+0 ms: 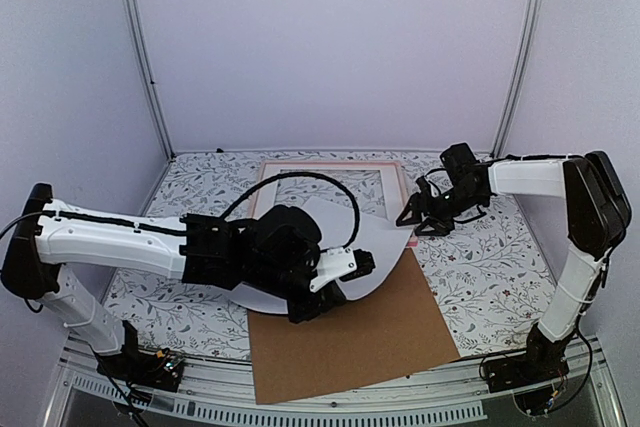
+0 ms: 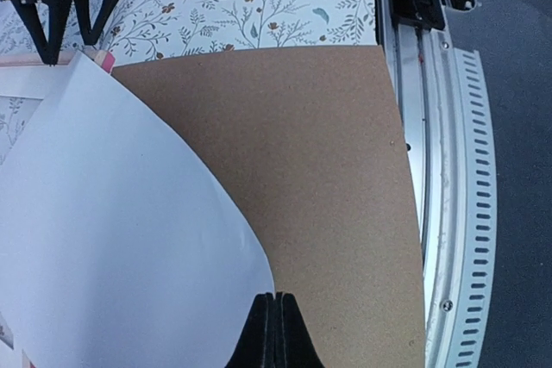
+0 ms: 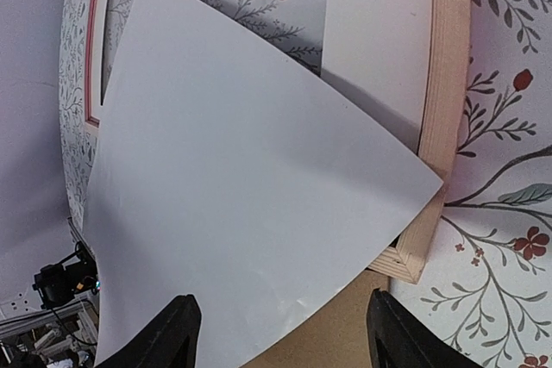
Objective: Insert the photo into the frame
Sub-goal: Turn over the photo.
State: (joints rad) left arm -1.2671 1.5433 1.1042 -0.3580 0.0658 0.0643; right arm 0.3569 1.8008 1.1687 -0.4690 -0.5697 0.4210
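L hand point(image 2: 273, 308) pinched shut on photo point(image 2: 112, 230) edge, white back up, sheet bowed over frame point(image 1: 330, 161) & brown board point(image 1: 380, 337) on counter point(image 1: 480, 267). R hand point(image 1: 412, 224) wide open, empty, by frame corner.

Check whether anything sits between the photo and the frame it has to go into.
Nothing visible blocks it. The photo, pinched in the shut left tool with its white back up, already overlaps the near right corner of the frame. Only the white mat lies inside the frame. The open right tool hovers above that corner.
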